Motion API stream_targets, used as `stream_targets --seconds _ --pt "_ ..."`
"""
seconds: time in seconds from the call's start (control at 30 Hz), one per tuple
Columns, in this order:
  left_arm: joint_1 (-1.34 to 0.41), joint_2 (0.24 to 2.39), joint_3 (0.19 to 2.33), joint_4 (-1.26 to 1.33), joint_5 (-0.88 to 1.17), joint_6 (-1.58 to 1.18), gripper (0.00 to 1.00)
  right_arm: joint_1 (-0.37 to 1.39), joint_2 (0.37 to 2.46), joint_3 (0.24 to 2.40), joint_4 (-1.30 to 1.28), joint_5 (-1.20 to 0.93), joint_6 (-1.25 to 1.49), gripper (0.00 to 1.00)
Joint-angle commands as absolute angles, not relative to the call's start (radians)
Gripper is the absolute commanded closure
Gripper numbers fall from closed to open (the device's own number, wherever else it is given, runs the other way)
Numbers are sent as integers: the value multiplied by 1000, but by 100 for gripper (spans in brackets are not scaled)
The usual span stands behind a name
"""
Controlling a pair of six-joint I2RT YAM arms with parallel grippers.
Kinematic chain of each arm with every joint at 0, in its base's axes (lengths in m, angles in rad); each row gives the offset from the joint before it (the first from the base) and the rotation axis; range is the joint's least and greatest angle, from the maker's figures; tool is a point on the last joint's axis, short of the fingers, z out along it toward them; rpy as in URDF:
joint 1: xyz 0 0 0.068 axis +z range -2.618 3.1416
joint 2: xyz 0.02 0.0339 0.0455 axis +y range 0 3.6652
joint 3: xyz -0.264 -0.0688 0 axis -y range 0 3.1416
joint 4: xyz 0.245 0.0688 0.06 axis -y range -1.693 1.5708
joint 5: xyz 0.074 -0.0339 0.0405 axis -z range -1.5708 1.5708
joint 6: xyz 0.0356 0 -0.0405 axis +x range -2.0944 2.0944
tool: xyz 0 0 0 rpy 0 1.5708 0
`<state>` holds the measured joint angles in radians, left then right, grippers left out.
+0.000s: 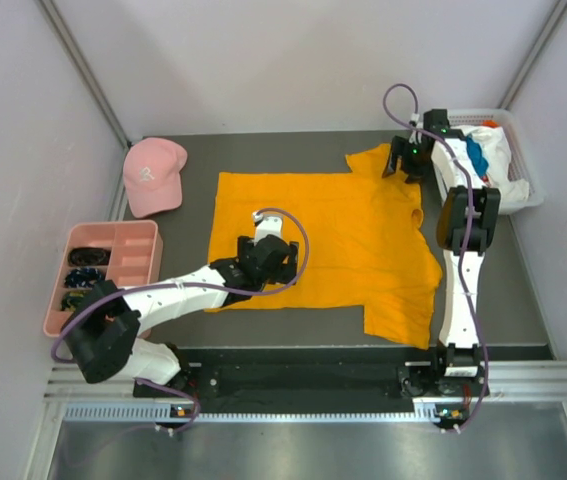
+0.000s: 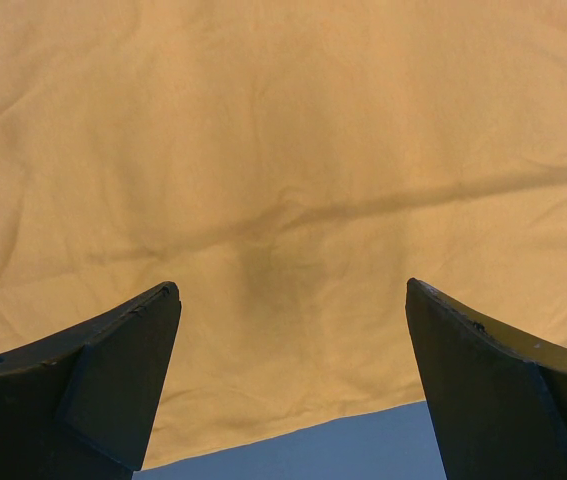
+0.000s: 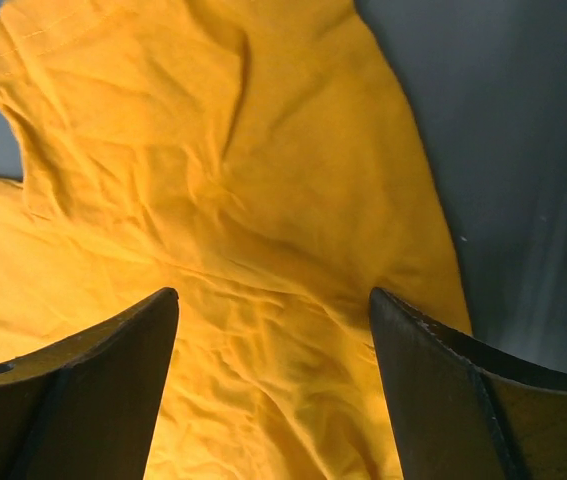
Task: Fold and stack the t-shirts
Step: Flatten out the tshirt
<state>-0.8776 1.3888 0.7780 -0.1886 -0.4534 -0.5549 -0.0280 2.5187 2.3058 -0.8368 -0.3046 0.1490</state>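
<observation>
Both spread wide, empty: left gripper (image 2: 291, 285), right gripper (image 3: 273, 293), above orange t-shirt (image 1: 333, 230); pink cap (image 1: 153, 178) logo illegible.

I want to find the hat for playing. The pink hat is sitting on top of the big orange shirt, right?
Not quite. The pink hat is not on top of the orange shirt. It sits on the table beside the shirt's left edge, apart from it. The top external view shows this.
</observation>
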Motion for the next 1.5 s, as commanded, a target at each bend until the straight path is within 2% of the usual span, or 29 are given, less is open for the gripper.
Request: stream_targets --seconds 0.0,0.13,0.2,0.3,0.33,0.43,0.63,0.83,1.03,1.47 --pt "-879 1379 810 -176 -457 -554 1 -55 2543 2321 -882 -235 124 25" --pt "-879 1385 816 -176 -456 -552 1 -55 2543 2309 -874 -224 120 42" --pt "-879 1388 816 -175 -456 -552 1 -55 2543 2306 -867 -230 120 43" --pt "-877 1387 813 -178 -456 -554 1 -54 2549 2306 -858 -242 120 32" --pt "-877 1385 811 -178 -457 -554 1 -55 2551 2307 -856 -244 120 25" --pt "-877 1382 807 -181 -462 -557 1 -57 2565 2318 -850 -265 120 16" --pt "-877 1385 804 -183 -474 -558 1 -55 2603 2333 -830 -339 114 6" --pt "-877 1413 818 -183 -482 -555 1 -55 2634 2345 -815 -394 101 1" --pt "-877 1445 833 -184 -492 -551 1 -55 2641 2359 -781 -393 78 1" --pt "-874 1506 868 -175 -506 -534 1 -54 2608 2367 -730 -164 41 1"
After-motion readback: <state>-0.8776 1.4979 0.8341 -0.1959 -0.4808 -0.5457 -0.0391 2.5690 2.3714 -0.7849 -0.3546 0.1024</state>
